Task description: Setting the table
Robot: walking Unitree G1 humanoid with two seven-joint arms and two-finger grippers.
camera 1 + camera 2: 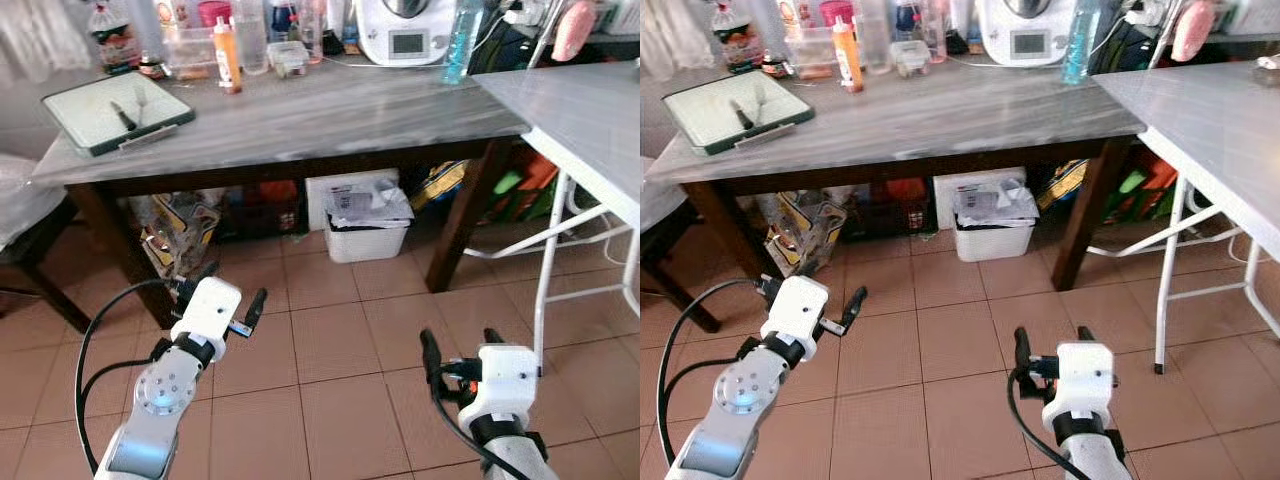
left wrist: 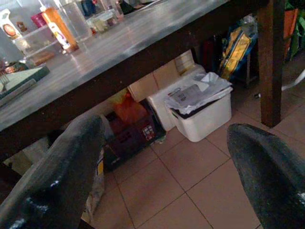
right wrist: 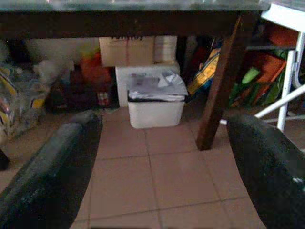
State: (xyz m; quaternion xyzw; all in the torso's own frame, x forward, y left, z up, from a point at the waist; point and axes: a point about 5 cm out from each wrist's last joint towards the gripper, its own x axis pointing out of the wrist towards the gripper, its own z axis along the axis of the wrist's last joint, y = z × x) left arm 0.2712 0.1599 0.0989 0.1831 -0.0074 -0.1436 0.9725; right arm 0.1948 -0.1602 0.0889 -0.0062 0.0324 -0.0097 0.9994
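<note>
While both arms are held out over the tiled floor [image 1: 330, 340], the left gripper [image 1: 222, 290] and right gripper [image 1: 460, 350] hold their fingers spread, empty. A tray [image 1: 115, 112] carrying a knife [image 1: 123, 116] and fork [image 1: 139, 103] sits on the table [image 1: 330, 110].

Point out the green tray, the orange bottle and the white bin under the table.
green tray [image 1: 95, 140]: left eye view, on its near rim.
orange bottle [image 1: 227, 58]: left eye view, on its body.
white bin [image 1: 366, 240]: left eye view, on its front wall.
</note>
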